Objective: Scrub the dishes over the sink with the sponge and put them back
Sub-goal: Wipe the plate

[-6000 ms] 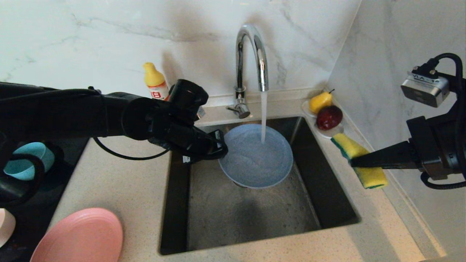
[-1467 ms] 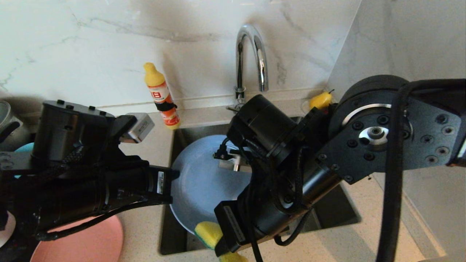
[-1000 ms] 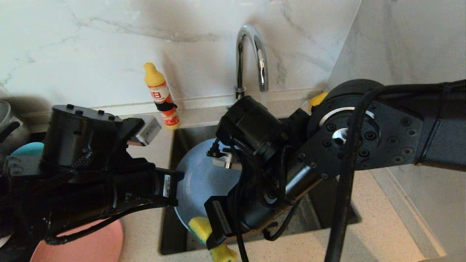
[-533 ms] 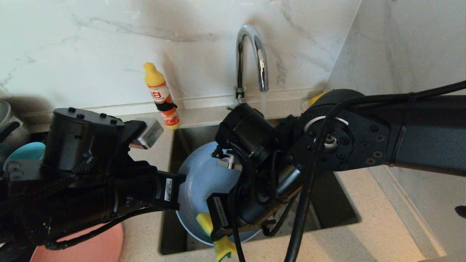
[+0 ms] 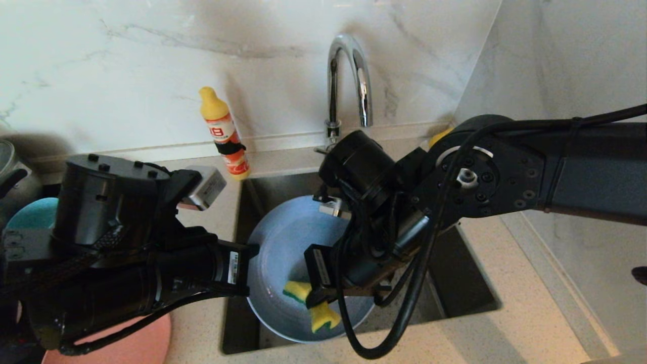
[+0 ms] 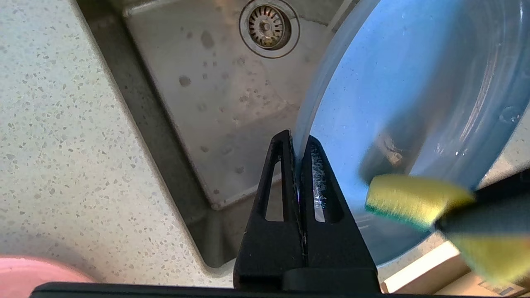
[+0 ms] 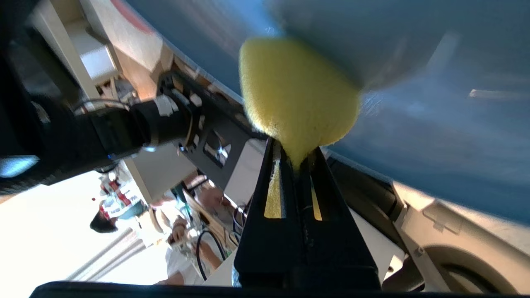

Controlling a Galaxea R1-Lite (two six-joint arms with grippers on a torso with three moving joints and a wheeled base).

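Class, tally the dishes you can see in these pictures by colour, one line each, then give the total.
Grey-blue: 1, the plate held over the sink
Pink: 1, the large plate on the counter
Teal: 1, the bowl
Total: 3

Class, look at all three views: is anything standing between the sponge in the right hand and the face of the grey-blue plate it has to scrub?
Nothing visible does. The right hand presses the sponge onto the face of the grey-blue plate, which the left hand grips by its rim over the sink.
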